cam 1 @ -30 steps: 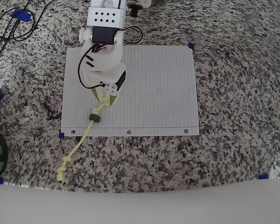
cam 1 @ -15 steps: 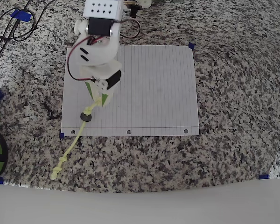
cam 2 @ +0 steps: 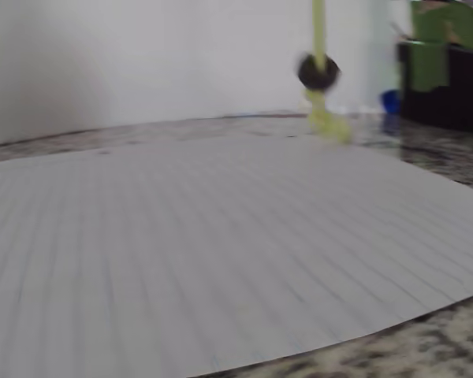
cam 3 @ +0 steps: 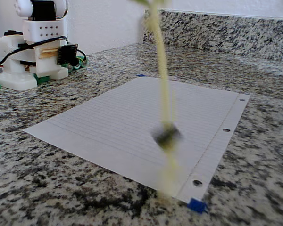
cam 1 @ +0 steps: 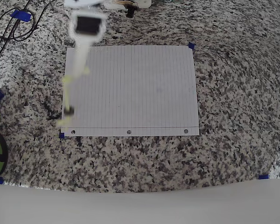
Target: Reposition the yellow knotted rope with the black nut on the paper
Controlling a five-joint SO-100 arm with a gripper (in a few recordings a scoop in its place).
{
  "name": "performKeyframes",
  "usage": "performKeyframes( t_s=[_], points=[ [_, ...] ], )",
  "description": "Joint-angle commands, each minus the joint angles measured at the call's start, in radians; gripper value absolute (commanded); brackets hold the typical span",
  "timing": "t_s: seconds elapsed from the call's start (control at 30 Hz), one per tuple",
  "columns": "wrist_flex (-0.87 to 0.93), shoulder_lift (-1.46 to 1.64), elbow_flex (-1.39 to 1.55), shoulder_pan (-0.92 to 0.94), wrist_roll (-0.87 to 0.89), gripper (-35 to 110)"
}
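The fixed view shows the yellow knotted rope (cam 3: pixel 161 80) hanging straight down from the top edge of the frame, clear of the paper (cam 3: pixel 146 117), with the black nut (cam 3: pixel 166 134) low on it; the overhead view flattens this into a blurred streak (cam 1: pixel 67 100) at the sheet's (cam 1: pixel 140 88) left edge. The wrist view shows the nut (cam 2: pixel 318 72) dangling at upper right. The gripper itself is not distinguishable, so its state cannot be told.
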Motion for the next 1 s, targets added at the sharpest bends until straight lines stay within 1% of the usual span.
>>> performKeyframes(
  t_s=[0.0,0.07,0.2,0.37,0.53,0.73,0.97],
  points=[
    [-0.029,0.278,0.041,0.084,-0.161,0],
    [-0.034,0.394,0.069,0.135,-0.201,0],
    [-0.009,0.546,0.126,0.196,-0.193,0],
    [-0.025,0.623,0.268,0.247,-0.097,0],
    [-0.06,0.62,0.41,0.247,-0.003,0],
    [-0.02,0.637,0.463,0.179,0.089,0],
    [0.041,0.753,0.558,-0.044,0.313,0]
  ],
)
